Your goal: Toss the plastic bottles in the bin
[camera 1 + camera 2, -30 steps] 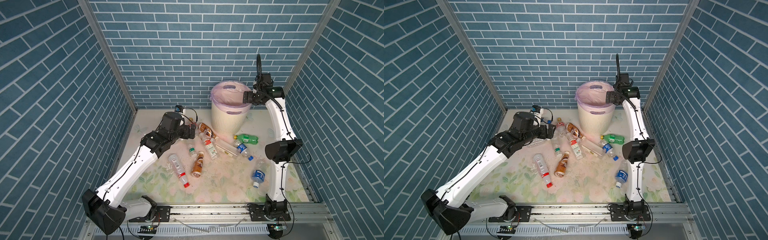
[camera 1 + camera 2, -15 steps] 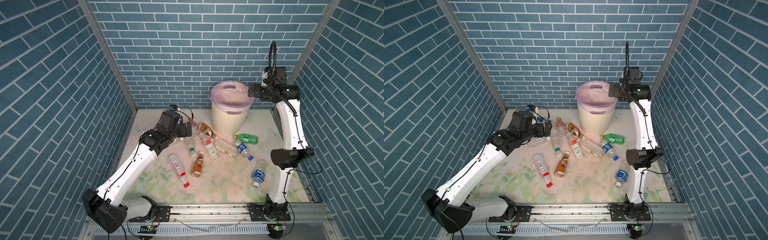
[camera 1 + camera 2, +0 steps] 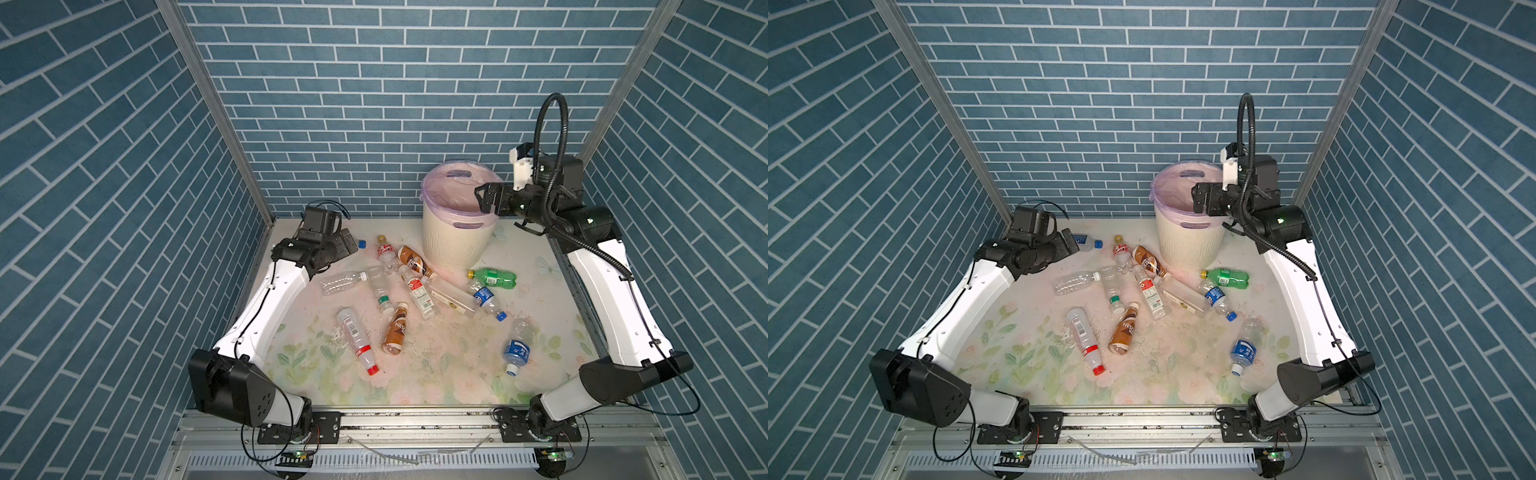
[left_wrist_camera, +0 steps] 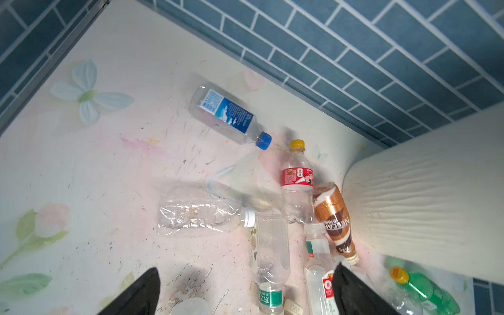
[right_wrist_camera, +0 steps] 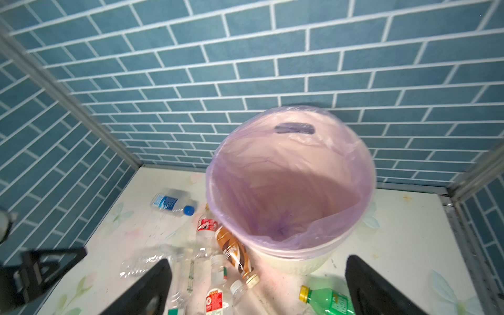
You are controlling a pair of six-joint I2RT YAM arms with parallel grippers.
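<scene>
Floral mat (image 3: 436, 374), bottles (image 3: 397, 330) strewn; right gripper (image 3: 482, 199) apart at bin (image 3: 453, 245) rim; left gripper (image 3: 353, 245) apart.

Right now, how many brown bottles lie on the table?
2. One brown bottle lies beside the bin; the second brown bottle lies mid-table, beside a red-capped clear bottle. More may hide inside the bin.

The bin (image 3: 453, 249), cream-white, ribbed and lined with a lilac bag, is stood upright at one o'clock in both top views. The plastic bottles (image 3: 419, 293) are strewn flat around the centre. A green bottle (image 3: 494, 277) is laid at the bin's five o'clock, a blue-labelled bottle (image 3: 516, 351) at four o'clock, and a blue-capped bottle (image 3: 1084, 242) at nine o'clock.
</scene>
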